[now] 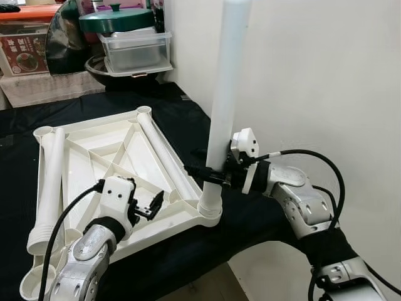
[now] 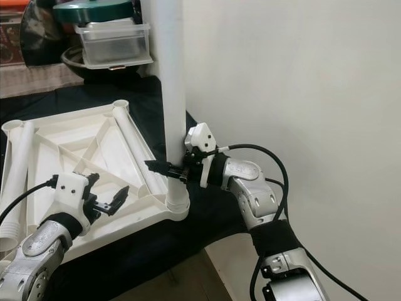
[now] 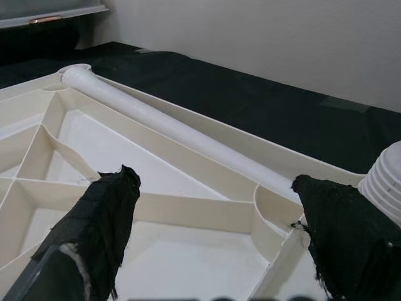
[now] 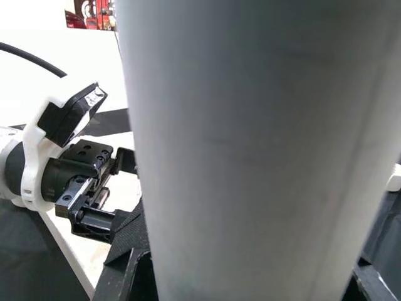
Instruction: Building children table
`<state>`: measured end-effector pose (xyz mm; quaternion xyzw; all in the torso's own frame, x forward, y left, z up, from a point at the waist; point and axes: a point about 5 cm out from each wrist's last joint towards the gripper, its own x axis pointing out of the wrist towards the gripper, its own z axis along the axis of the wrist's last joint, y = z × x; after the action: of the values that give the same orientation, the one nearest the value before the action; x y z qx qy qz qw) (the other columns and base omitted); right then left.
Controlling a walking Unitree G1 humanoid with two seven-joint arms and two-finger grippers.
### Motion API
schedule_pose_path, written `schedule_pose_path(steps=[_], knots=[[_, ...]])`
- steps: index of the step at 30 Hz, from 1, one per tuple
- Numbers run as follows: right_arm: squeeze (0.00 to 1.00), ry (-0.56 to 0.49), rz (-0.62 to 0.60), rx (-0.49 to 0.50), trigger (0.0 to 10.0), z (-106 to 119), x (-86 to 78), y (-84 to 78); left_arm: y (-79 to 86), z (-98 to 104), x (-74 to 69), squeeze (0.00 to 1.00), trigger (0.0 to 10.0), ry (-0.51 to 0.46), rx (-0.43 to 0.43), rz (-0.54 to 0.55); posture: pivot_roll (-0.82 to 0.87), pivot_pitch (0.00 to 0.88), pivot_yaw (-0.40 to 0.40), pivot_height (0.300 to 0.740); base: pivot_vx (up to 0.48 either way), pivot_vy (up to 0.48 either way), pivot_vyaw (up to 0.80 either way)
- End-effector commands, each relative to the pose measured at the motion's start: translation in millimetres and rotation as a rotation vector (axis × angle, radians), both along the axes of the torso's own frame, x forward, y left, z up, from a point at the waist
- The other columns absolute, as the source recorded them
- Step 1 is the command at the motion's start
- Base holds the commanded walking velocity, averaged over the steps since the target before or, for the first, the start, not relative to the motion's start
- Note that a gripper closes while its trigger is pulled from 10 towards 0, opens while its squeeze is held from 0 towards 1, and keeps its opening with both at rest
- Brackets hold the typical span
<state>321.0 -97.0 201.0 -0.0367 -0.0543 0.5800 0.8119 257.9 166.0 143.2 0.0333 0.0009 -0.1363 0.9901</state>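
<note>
Tabletop [image 1: 94, 157]: white, upside down on black cloth [image 1: 188, 106].
Upright leg [image 1: 223, 100]: standing in near right corner socket.
Right gripper [image 1: 202, 172]: fingers clamped on upright leg, low down.
Left gripper [image 1: 150, 207]: fingers spread wide, empty, above tabletop's near edge.
Loose legs [image 1: 49, 188]: lying on tabletop.

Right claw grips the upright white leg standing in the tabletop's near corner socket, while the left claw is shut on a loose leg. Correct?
Not quite. The left claw is open, holding nothing, over the upturned tabletop; the left wrist view shows this. The right claw does grip the upright leg.
</note>
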Motion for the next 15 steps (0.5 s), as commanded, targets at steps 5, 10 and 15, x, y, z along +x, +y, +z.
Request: schedule_pose_path(steps=[5,10,15], knots=[[0.00,0.105,0.020,-0.007,10.0,-23,-4.4,8.8,2.7,-1,-0.4,0.00,10.0,0.002,0.000,0.009,0.02,0.000,-0.050,0.740,0.000,0.000,0.00],[0.00,0.147,-0.176,-0.089,10.0,-38,8.3,9.4,4.8,-2,-1.4,0.00,10.0,0.004,0.002,0.018,0.02,0.000,-0.053,0.740,0.000,0.000,0.00],[0.00,0.388,-0.825,-0.132,10.0,-68,40.4,-13.3,7.0,-2,-2.3,0.00,10.0,0.005,0.002,0.030,0.02,0.000,-0.053,0.740,0.000,0.000,0.00]])
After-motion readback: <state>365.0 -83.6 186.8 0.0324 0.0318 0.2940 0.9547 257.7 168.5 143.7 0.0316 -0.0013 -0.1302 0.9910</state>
